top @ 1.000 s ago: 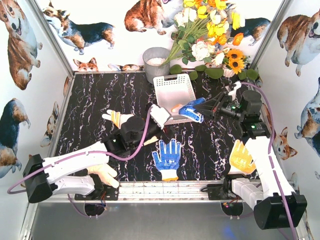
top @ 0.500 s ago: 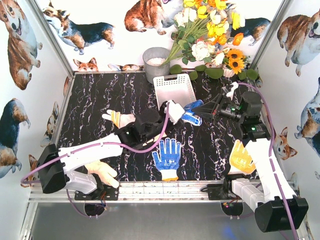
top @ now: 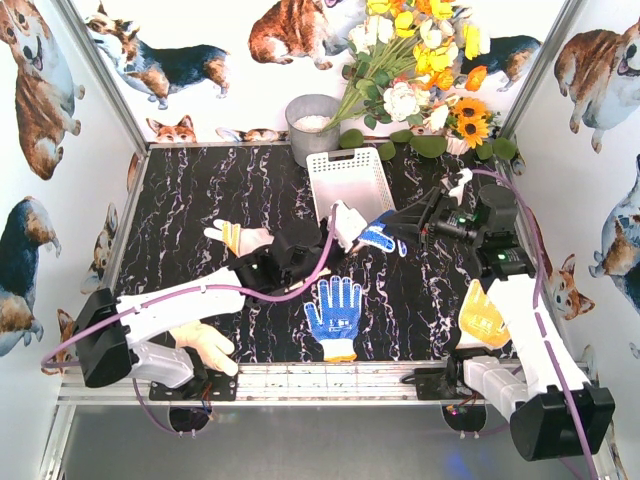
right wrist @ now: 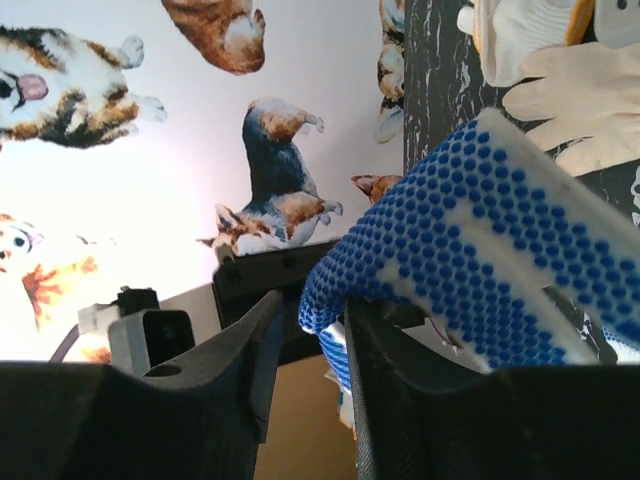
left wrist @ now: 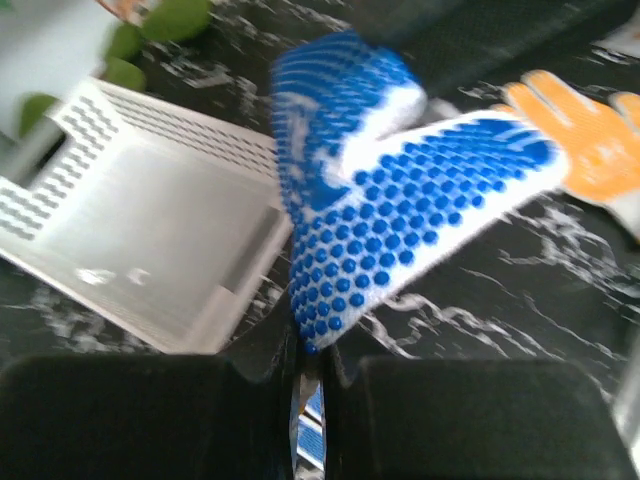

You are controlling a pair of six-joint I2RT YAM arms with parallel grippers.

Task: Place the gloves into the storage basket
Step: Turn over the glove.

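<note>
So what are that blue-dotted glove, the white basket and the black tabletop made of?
The blue-dotted glove looks like white knit fabric with raised, rubbery blue dots. The white basket seems moulded plastic: smooth, faintly shiny, with slotted walls. The tabletop shows black with white marble veins; real stone or a printed sheet, I cannot tell.

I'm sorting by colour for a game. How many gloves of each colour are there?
Blue-dotted gloves: 2
White glove with yellow cuff: 1
Cream gloves: 2
Orange glove: 1
Total: 6 gloves
</note>
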